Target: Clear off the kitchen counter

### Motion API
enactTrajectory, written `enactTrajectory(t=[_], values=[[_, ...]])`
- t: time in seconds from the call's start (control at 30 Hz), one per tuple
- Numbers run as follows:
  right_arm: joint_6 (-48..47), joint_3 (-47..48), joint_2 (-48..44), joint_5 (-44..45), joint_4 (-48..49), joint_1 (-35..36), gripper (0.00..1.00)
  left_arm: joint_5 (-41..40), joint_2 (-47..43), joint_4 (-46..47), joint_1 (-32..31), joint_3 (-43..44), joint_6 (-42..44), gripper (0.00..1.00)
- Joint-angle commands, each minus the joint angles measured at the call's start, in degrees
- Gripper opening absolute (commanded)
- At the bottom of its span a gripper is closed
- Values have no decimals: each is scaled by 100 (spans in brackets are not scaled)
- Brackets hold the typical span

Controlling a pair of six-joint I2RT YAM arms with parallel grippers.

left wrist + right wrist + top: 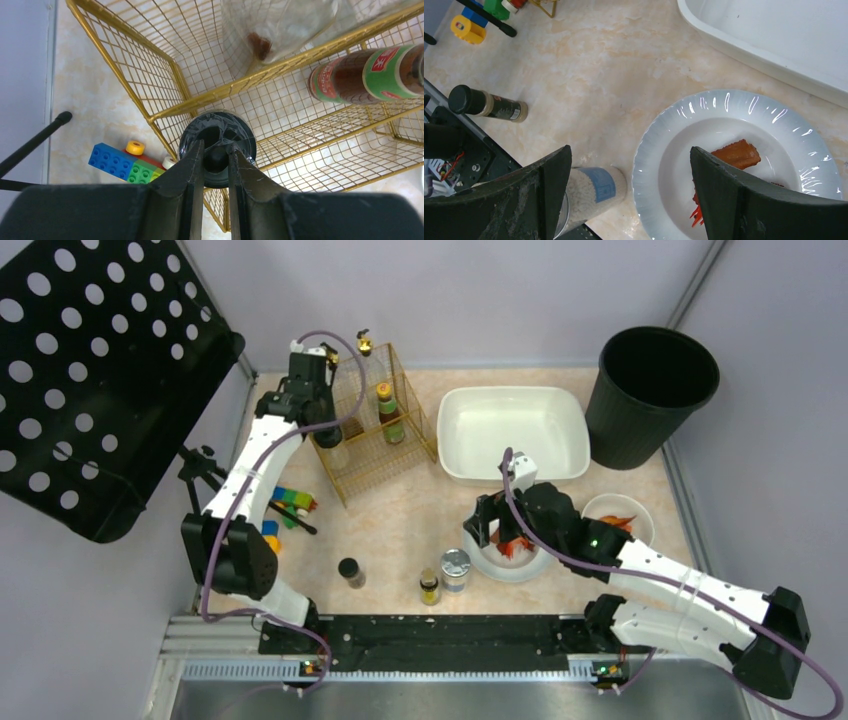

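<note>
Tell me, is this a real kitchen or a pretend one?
Probably a pretend kitchen in a robot lab. The marble-look kitchen counter is boxed in by plain grey walls, robot arms are bolted at its edge, and a sauce bottle in a gold wire rack sits near toy bricks.

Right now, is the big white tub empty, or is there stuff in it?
Empty. From above, the white tub shows only its bare white bottom, with nothing inside.
</note>
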Motion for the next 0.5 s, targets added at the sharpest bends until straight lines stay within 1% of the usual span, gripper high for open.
enactTrajectory(t=[0.0,0.1,0.17,0.37,0.47], values=[[-39,226,-89,-18,196,49,87,-7,-439,584,22,-264,-140,0],[-51,284,-116,11,132,50,87,-6,-486,636,22,-423,-188,0],[-59,302,-141,41,89,56,87,30,-483,621,22,-477,-219,10],[-68,287,-181,72,43,50,87,182,-450,593,22,-622,-268,32],[-74,273,-191,71,49,50,87,250,-399,576,27,-597,-286,47]])
